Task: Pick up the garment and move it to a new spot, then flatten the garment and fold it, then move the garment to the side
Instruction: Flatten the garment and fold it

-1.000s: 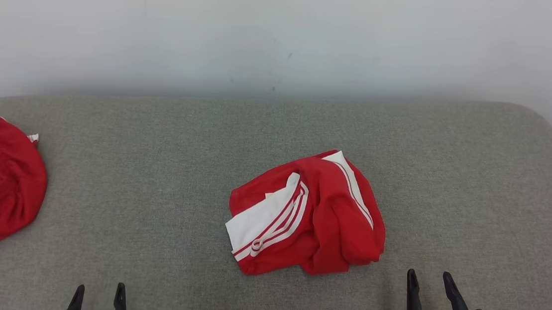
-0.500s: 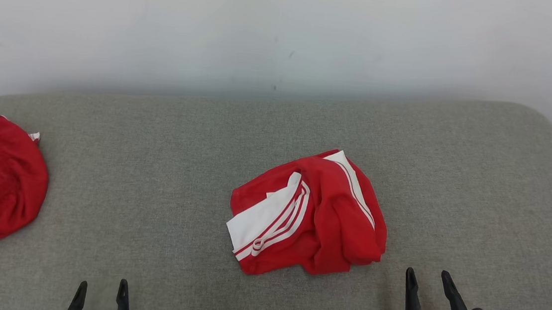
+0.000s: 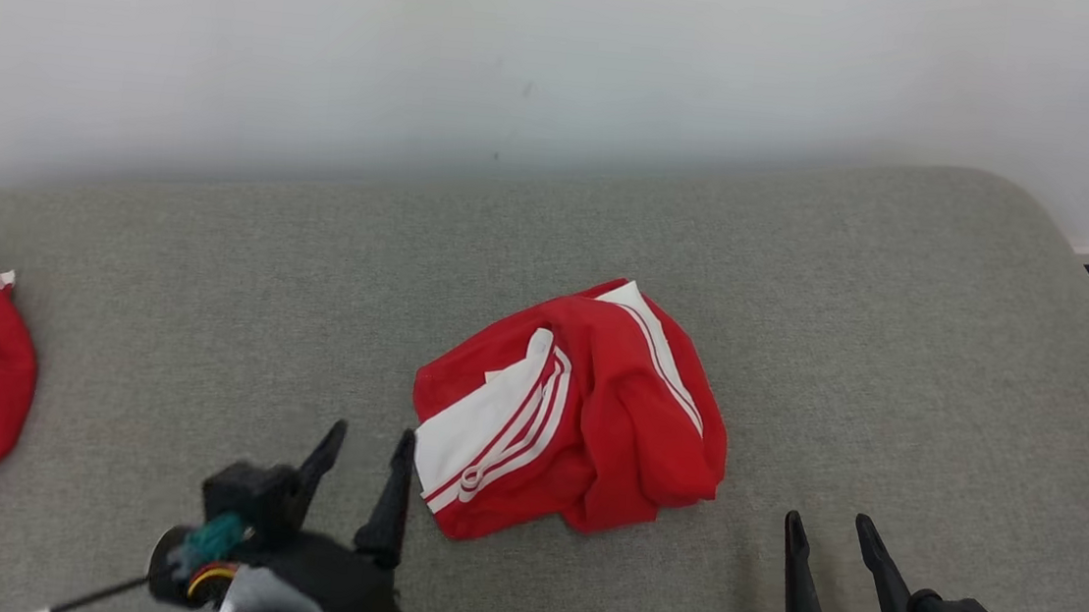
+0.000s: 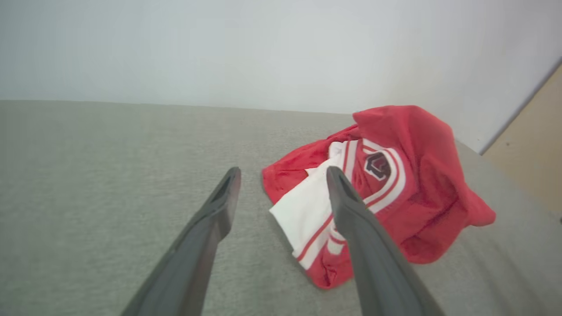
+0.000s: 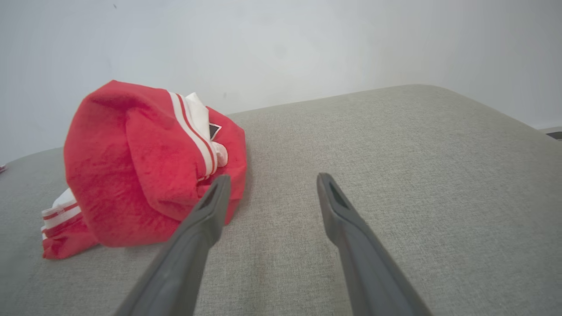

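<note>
While the head view shows the crumpled garment [image 3: 575,412] on the surface [image 3: 213,267], left claw [image 3: 372,434] and right claw [image 3: 827,520] hover near it, released, empty. Left wrist view: its white striped edge [image 4: 307,210] lies just ahead, best pinched low. Right wrist view: the red fold [image 5: 131,175] sits leftward, needing an inward swing

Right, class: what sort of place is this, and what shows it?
Likely an indoor room: a grey fabric-covered surface, perhaps a bed, against a plain white wall, a crumpled red garment on it.
</note>
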You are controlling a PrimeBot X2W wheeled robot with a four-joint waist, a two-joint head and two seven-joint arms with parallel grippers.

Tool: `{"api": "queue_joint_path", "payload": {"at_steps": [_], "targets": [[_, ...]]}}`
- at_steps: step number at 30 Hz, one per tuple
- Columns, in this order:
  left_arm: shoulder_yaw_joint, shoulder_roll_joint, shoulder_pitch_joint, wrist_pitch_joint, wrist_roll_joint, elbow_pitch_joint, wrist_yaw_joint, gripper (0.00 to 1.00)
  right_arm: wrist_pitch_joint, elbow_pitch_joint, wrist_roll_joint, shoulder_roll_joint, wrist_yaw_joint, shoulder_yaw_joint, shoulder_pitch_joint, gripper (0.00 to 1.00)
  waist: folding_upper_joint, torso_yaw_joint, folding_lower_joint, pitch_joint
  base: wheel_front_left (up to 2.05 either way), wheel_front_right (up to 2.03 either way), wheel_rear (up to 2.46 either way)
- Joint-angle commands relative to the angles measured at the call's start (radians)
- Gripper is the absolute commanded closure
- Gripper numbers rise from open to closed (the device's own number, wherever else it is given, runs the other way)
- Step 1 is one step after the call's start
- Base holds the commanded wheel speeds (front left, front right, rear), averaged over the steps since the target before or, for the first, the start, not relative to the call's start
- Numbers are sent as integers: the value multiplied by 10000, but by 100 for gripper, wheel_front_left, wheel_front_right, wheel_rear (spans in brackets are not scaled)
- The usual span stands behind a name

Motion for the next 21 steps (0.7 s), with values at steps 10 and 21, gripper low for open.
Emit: {"api": "queue_joint_path", "payload": {"at_steps": [10, 21], "targets": [[-1153, 127, -2600, 2668, -1343, 1745, -64, 0, 7, 5, 130, 7, 34, 202, -202, 0, -1, -1338, -1, 419, 0, 0, 0], [-1811, 434, -3157, 4006, -2334, 2060, -71, 0, -30, 14, 169, 12, 34, 188, -193, 0, -1, -1888, -1, 545, 0, 0, 0]]}}
